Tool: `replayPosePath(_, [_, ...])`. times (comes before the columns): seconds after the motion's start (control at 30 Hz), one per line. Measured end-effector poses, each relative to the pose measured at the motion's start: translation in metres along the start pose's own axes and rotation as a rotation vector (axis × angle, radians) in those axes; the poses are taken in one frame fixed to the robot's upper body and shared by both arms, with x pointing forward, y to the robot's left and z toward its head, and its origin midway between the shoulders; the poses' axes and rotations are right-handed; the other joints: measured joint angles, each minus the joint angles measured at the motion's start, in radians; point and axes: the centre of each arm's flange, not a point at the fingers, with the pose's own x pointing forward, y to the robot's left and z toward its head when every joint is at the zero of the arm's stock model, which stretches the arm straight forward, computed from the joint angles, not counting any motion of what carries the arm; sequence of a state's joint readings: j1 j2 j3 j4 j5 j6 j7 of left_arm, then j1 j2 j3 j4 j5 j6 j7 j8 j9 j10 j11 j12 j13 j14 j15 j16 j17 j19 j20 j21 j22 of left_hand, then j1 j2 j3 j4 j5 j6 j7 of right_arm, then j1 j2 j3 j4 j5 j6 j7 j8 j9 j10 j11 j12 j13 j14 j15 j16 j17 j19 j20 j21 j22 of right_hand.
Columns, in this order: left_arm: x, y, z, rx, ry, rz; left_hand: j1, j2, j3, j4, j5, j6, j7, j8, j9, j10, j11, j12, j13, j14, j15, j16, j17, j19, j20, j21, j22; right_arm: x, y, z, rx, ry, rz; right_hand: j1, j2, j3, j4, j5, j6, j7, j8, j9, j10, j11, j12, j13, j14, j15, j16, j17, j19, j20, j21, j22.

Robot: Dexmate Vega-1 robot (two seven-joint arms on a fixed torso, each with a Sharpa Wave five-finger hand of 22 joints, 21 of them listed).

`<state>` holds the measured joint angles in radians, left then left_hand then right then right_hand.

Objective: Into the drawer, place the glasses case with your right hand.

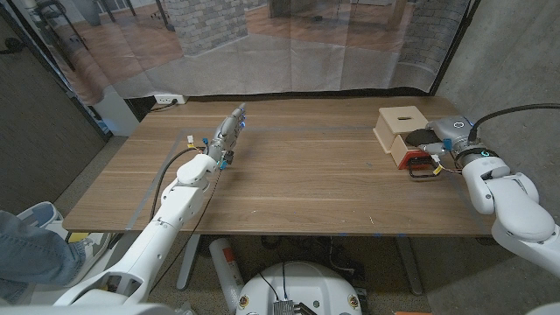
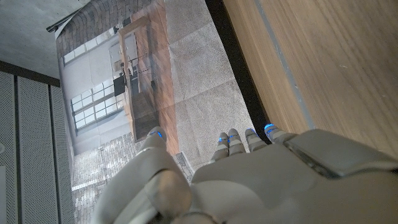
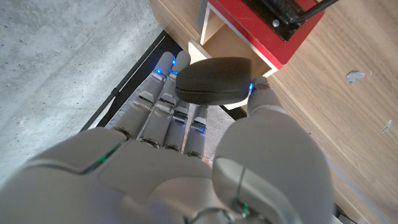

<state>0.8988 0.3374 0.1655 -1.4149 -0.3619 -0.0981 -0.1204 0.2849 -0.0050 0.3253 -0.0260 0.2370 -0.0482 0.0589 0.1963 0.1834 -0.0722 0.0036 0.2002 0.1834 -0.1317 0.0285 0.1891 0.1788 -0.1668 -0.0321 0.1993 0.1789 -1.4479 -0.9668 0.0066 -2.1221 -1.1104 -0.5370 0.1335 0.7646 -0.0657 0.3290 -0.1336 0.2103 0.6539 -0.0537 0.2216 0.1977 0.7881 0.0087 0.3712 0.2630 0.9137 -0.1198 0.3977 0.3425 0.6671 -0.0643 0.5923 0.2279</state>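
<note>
- Right hand [image 3: 186, 155] holds the glasses case [image 3: 214, 81], a dark oval shell pinched between the thumb on one side and the fingers [image 3: 166, 93] on the other; the grip appears secure in the right wrist view.
- Location of the task item: the glasses case is off the tabletop [image 1: 306, 175], carried in the right hand [image 1: 446, 140] at the table's right end, just beside the small wooden drawer unit [image 1: 401, 124].
- Drawer [image 3: 261, 31]: a red-fronted drawer stands pulled out of the pale wooden box, with a black handle or clip on its front. In the wrist view the case hangs close to the box's open cavity.
- Whether the case is already over the drawer's interior or short of it cannot be settled; the head view is small here and the hand covers the junction.
- Step in hand, by judgement: transport is nearly done and placement is starting. The case is not yet released.
- Next move calls for bringing the case squarely over the drawer opening, lowering it clear of the red front and the box edge, then parting thumb and fingers to let it drop in.
- Risk noted: the case's long axis may catch the drawer wall if not aligned.
- Left hand [image 1: 229, 131] holds nothing, fingers extended and close together, over the tabletop's far left, well apart from the work.
</note>
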Motion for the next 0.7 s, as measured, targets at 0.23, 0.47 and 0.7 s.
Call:
replayPosePath(0.23, [-0.0004, 0.0007, -0.0004, -0.001, 0.001, 0.002, -0.004, 0.004, 0.0, 0.0, 0.0, 0.0, 0.0, 0.0, 0.0, 0.0, 0.0, 0.0, 0.0, 0.0, 0.0, 0.0, 0.0, 0.0, 0.0, 0.0, 0.0, 0.0035, -0.0015, 0.0, -0.024, -0.017, 0.019, 0.0, 0.0, 0.0, 0.0, 0.0, 0.002, -0.002, 0.0, 0.0, 0.0, 0.0, -0.004, 0.0, 0.0, 0.0, -0.001, 0.0, 0.0, 0.0, 0.0, 0.0])
replayPosePath(0.47, [-0.0009, 0.0016, -0.0022, -0.002, 0.003, 0.003, -0.004, 0.004, -0.003, -0.003, -0.004, 0.0, 0.0, 0.0, 0.0, 0.0, 0.0, 0.0, 0.0, 0.0, 0.0, 0.0, 0.0, 0.0, 0.0, 0.0, 0.0, 0.0056, -0.0029, -0.0031, -0.045, -0.021, 0.037, 0.0, 0.0, -0.001, 0.001, 0.0, 0.006, -0.005, 0.0, 0.0, 0.0, 0.0, -0.004, 0.0, 0.002, 0.002, -0.001, 0.0, 0.0, 0.0, 0.008, 0.0])
replayPosePath(0.7, [-0.0009, 0.0024, -0.0033, -0.004, 0.004, 0.003, -0.004, 0.004, -0.003, -0.003, -0.004, 0.0, 0.0, 0.0, 0.0, 0.0, 0.0, 0.0, 0.0, 0.0, 0.0, 0.0, 0.0, 0.0, 0.0, 0.0, 0.0, 0.0091, -0.0047, -0.0052, -0.07, -0.03, 0.056, 0.0, 0.0, -0.005, 0.003, 0.0, 0.006, -0.005, 0.0, 0.001, 0.003, -0.003, -0.006, -0.001, 0.005, -0.002, -0.001, 0.004, 0.0, 0.0, 0.008, 0.0])
